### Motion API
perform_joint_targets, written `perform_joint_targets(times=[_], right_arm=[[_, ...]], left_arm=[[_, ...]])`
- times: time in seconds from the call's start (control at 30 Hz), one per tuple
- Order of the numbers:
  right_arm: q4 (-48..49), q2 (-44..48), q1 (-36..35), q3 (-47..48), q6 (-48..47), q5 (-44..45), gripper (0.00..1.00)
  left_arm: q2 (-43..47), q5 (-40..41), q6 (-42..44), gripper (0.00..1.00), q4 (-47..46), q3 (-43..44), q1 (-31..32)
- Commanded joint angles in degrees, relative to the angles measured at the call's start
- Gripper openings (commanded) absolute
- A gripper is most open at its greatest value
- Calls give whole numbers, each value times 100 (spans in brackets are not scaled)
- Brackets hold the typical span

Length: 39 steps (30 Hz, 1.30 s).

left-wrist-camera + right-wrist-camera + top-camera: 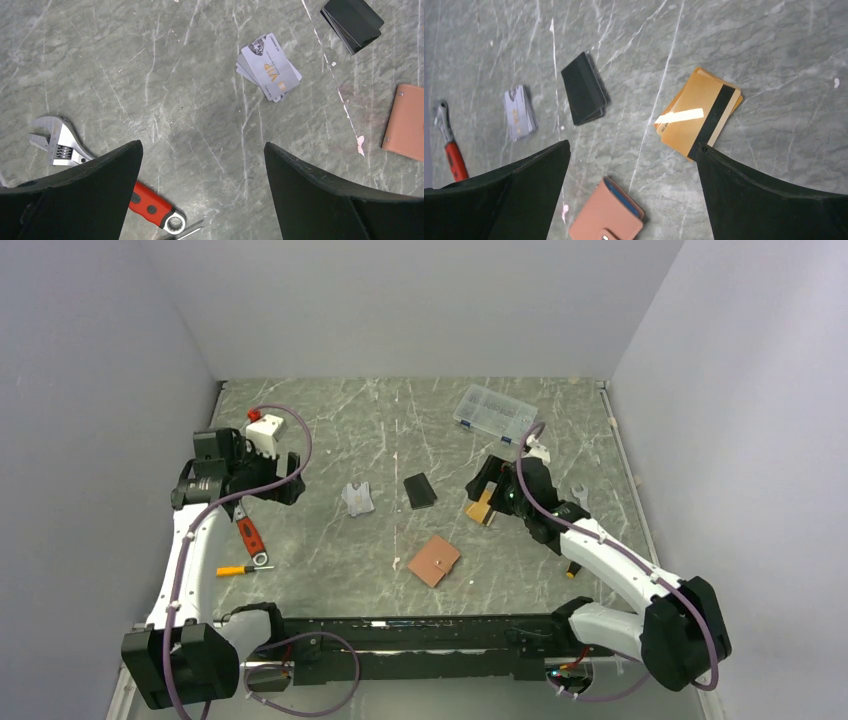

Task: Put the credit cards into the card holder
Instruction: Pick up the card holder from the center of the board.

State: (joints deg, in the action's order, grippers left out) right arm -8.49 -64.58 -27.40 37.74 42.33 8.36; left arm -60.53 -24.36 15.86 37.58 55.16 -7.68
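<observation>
Right wrist view: the card holder (609, 212) lies folded on the desk (774, 45), low between my right fingers (769, 195), which stand wide and hold nothing. Beyond the holder and to its right sits a small stack of orange-gold credit cards (700, 112), black stripe up, close to one fingertip. Beyond the holder to its left is the silver-grey stack (519, 112), and between the two stacks lies a stack of black cards (584, 89) that is also part of the job. My left fingers (80, 195) are just as wide and empty, hovering on the far side of the silver cards from the holder, over a red-handled wrench (150, 202).

No card is in the holder yet — I judge this the reach for the first one. Next I'd lower onto the gold stack; flat cards give little edge, so I'd need to tip or slide one up, and the holder must be opened.
</observation>
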Motion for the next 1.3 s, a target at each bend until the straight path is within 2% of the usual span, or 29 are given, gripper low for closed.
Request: perform_joint_targets(times=[0.0, 0.17, 0.37, 0.7, 0.93, 1.27], right_arm=[[631, 252, -53, -230, -618, -462, 100], [-7, -553, -376, 487, -955, 88, 97], [-190, -1311, -1106, 1172, -1195, 702, 94], [-294, -2031, -2087, 1163, -1119, 920, 87], [-552, -1492, -2134, 645, -966, 589, 86], [-860, -335, -1946, -302, -714, -595, 81]], left_arm=[[-52, -157, 166, 98, 36, 76, -14], [-201, -597, 448, 98, 149, 117, -14], [-653, -913, 391, 98, 141, 141, 90], [-956, -675, 168, 98, -224, -183, 1224], [-1321, -1003, -102, 99, -283, 23, 1897], [-1970, -1355, -700, 98, -683, 8, 3061]])
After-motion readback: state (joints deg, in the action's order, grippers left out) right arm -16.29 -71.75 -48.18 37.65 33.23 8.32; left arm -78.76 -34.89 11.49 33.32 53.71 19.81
